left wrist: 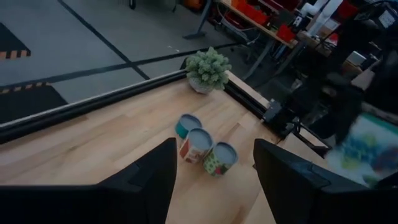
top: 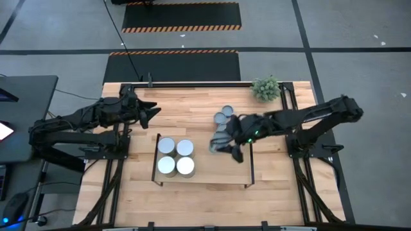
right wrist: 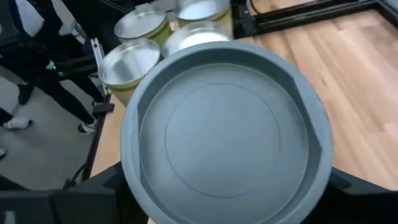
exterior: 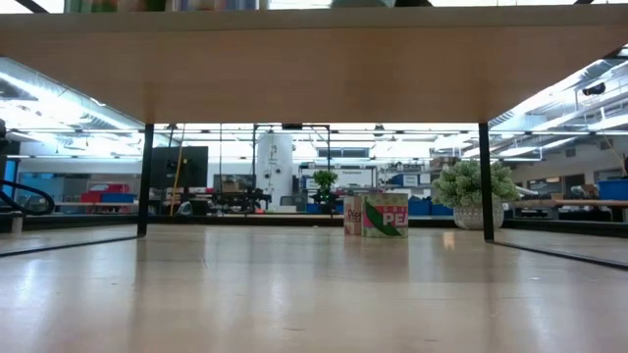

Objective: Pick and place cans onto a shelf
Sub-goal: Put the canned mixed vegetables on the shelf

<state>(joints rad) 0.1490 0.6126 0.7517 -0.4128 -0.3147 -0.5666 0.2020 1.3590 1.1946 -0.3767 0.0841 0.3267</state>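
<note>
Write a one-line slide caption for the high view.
Right gripper carries a can over the shelf, beside four pale cans; left gripper waits, open.

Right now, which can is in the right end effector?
The bluish-grey can that fills the right wrist view, gripped by the right end effector over the shelf. The four pale cans stand on the shelf, and the other cans sit on the table.

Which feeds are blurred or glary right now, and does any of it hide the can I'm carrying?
High view: the right pincer is motion-smeared, so the can there is unclear. Right wrist view: the held can fills the frame, its top evenly lit. Left wrist view: smeared along one edge; three cans read fine. Low view: the tabletop has a soft sheen.
</note>
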